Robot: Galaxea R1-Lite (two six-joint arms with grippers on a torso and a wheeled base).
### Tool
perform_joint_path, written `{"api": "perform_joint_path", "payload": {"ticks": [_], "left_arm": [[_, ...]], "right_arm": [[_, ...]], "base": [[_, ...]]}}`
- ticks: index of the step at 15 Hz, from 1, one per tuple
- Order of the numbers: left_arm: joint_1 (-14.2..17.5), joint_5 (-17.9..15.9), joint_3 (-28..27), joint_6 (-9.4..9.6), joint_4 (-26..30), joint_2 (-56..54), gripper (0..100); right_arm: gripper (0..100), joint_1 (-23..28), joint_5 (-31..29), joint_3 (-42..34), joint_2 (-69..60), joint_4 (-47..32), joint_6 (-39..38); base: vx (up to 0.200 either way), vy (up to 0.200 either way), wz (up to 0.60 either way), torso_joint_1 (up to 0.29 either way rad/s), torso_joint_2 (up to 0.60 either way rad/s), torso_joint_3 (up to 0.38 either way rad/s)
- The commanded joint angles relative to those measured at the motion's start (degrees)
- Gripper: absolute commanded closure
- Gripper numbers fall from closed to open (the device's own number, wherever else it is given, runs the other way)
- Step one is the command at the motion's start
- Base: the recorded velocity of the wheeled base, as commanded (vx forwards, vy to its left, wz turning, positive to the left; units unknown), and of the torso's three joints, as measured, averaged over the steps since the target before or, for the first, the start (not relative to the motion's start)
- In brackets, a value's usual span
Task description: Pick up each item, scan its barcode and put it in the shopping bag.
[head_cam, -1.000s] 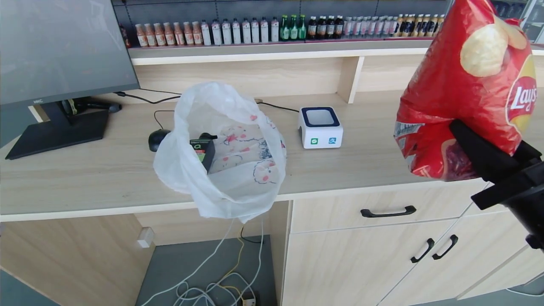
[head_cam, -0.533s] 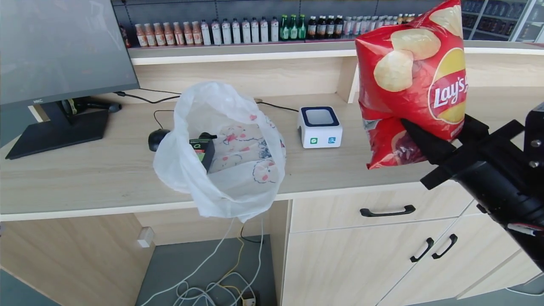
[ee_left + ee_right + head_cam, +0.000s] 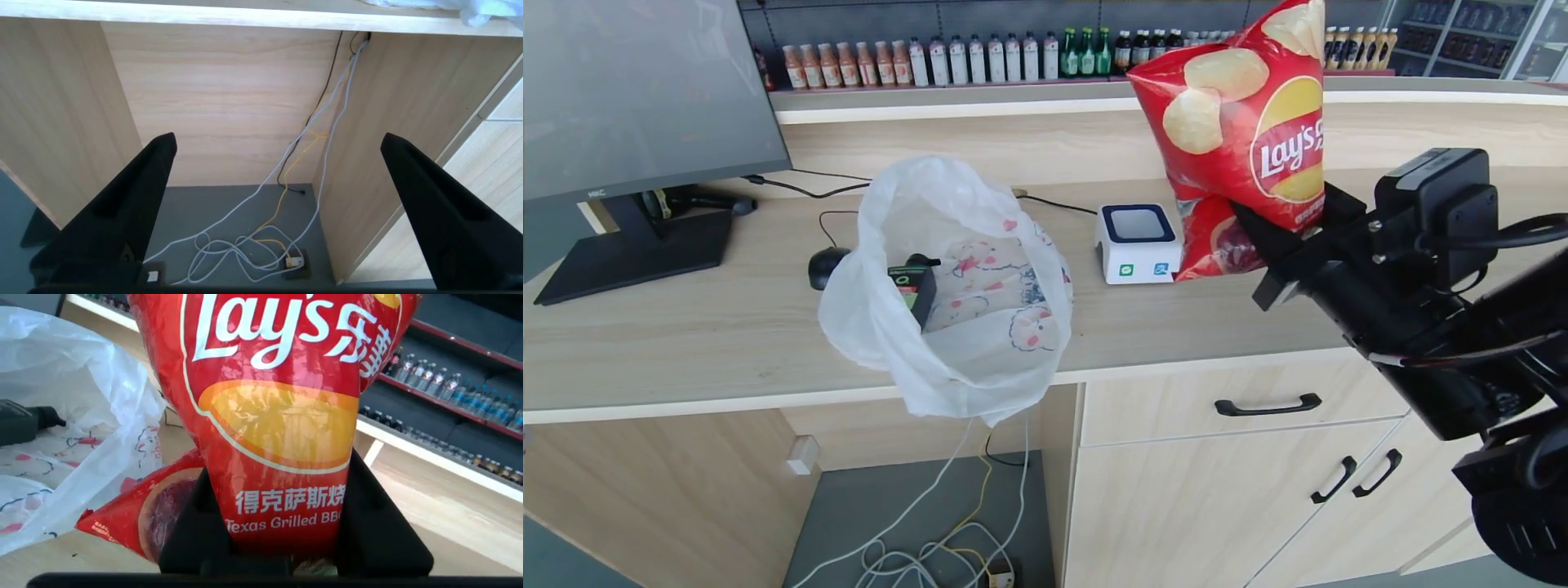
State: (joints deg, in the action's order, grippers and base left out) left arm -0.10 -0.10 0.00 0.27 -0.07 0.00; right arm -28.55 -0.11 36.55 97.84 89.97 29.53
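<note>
My right gripper [image 3: 1290,233] is shut on the lower part of a red chip bag [image 3: 1241,131], which stands upright in the air just right of the white barcode scanner [image 3: 1137,243] on the counter. Up close, the chip bag [image 3: 278,416] sits between the black fingers [image 3: 184,531]. The white shopping bag [image 3: 947,278] lies open at the counter's front edge, left of the scanner, with a dark item [image 3: 913,290] inside. The shopping bag [image 3: 73,433] also shows behind the chips. My left gripper [image 3: 278,212] is open, in front of the counter, facing the open space below it with loose cables.
A monitor [image 3: 637,90] on its stand sits at the counter's far left, with a black mouse [image 3: 825,265] beside the bag. Bottles [image 3: 1045,53] line the back shelf. Drawers with black handles [image 3: 1266,406] are below the counter on the right.
My right arm has carried the chip bag leftward, from the far right of the view to just beside the scanner. The shopping bag and scanner have stayed put.
</note>
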Motion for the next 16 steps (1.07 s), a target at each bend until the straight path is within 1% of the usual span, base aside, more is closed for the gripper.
{"api": "perform_joint_path", "payload": {"ticks": [1,9,16], "left_arm": [[0.01,0.01,0.00,0.00,-0.01,0.00,0],[0.10,0.01,0.00,0.00,-0.01,0.00,0],[0.10,0.01,0.00,0.00,-0.01,0.00,0]], "right_arm": [[100,-0.54,0.02,3.18,4.38,0.03,0.01],[100,-0.01,0.11,12.23,13.69,0.03,-0.17],[100,-0.01,0.90,18.03,19.05,0.03,1.24]], "base": [[0.000,0.000,0.00,0.000,0.00,0.000],[0.000,0.000,0.00,0.000,0.00,0.000],[0.000,0.000,0.00,0.000,0.00,0.000]]}}
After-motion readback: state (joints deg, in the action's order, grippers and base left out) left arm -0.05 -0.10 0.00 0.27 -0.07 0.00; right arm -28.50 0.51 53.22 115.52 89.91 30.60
